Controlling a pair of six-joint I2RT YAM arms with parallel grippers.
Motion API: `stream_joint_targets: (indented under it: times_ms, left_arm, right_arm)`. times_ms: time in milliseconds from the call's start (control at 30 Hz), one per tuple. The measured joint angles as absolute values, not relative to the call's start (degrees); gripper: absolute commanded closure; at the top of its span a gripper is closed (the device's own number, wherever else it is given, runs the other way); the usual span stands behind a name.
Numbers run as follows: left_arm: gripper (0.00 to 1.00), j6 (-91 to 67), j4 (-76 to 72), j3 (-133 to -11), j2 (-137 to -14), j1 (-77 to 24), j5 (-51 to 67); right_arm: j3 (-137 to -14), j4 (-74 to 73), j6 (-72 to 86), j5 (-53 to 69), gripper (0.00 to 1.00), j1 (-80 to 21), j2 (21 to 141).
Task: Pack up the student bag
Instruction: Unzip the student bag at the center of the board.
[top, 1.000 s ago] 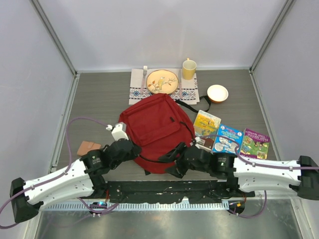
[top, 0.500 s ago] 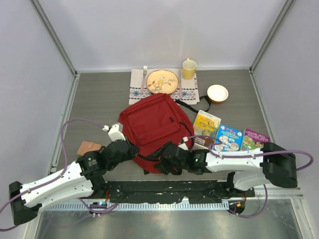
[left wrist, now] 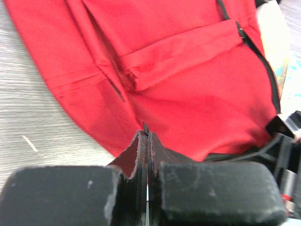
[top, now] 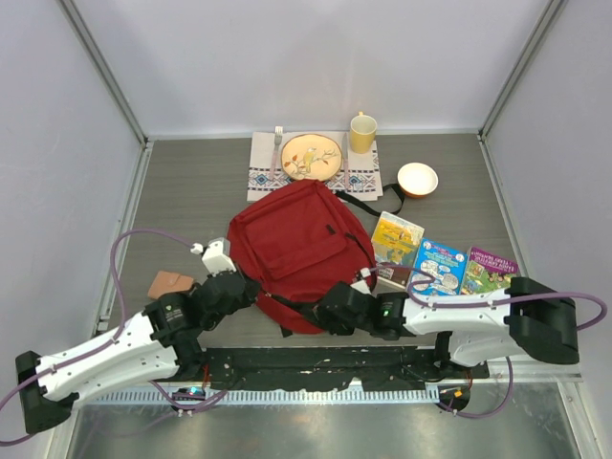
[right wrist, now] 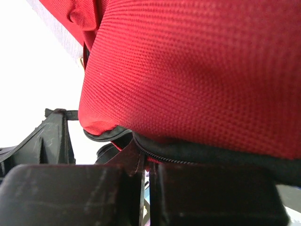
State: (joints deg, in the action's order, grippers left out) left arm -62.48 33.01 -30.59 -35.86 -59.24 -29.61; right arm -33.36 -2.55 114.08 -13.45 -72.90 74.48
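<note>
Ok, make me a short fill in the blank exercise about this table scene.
The student bag is ____ in colour.
In the top view, the fork lies on the ____ side of the plate.
The mug behind the plate is ____ in colour.
Missing words: red; left; yellow.

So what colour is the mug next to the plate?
Yellow. The mug shows best in the top external view.
</note>
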Motion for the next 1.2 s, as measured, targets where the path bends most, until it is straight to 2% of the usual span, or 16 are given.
stream_joint_targets:
  times_ms: [233, 667, 700, 733, 767, 800, 833, 867, 900, 933, 967, 1000, 1067, 1200]
  left_arm:
    - [1.0, -62.8, 37.2, -30.6, -37.7, -58.2, -31.7]
    - [1.0, -63.4, 38.0, -31.0, -43.4, -48.4, -27.4]
    - [0.95, -63.0, 38.0, -31.0, -43.7, -47.9, -27.1]
    - [0.9, -62.5, 38.0, -31.0, -43.8, -47.7, -26.7]
    - [0.78, -62.0, 38.0, -31.2, -43.8, -47.5, -26.6]
    - [0.72, -61.1, 38.2, -31.6, -43.6, -47.4, -26.5]
    - [0.67, -60.0, 38.4, -31.9, -43.2, -47.1, -27.1]
    - [0.54, -59.0, 38.6, -32.3, -42.5, -46.6, -27.6]
    - [0.48, -58.1, 38.7, -32.7, -41.6, -46.3, -27.9]
    - [0.44, -57.2, 39.0, -33.1, -40.6, -46.1, -28.3]
    - [0.4, -56.5, 39.5, -33.7, -39.6, -46.0, -28.4]
    - [0.38, -56.2, 40.1, -34.3, -38.6, -46.0, -28.4]
    - [0.34, -55.7, 41.2, -35.6, -36.9, -46.0, -28.4]
    - [0.32, -54.8, 42.8, -37.2, -33.9, -46.0, -28.4]
  right_arm:
    - [-27.6, -1.0, 114.3, -13.4, 0.99, -72.9, 68.8]
    - [-24.7, 4.0, 114.7, -13.5, 0.99, -72.9, 68.3]
    - [-24.7, 4.4, 114.7, -13.6, 0.99, -72.9, 68.3]
    - [-24.7, 4.8, 114.7, -13.6, 0.97, -72.9, 68.5]
    - [-24.7, 5.1, 114.7, -13.6, 0.92, -72.9, 68.7]
    - [-24.7, 5.3, 114.6, -13.6, 0.77, -72.9, 69.1]
    - [-24.7, 5.2, 114.6, -13.5, 0.69, -72.9, 69.5]
    - [-24.7, 5.0, 114.6, -13.5, 0.61, -72.9, 69.7]
    - [-24.7, 4.8, 114.6, -13.5, 0.45, -72.9, 69.8]
    - [-24.8, 4.3, 114.3, -13.6, 0.39, -72.9, 69.9]
    - [-25.1, 3.7, 113.5, -13.6, 0.37, -72.6, 69.8]
    - [-25.7, 2.6, 111.5, -13.7, 0.31, -72.4, 69.5]
    - [-26.7, 1.0, 106.0, -14.1, 0.27, -72.1, 67.3]
    - [-29.2, -2.1, 92.1, -15.2, 0.23, -72.0, 59.4]
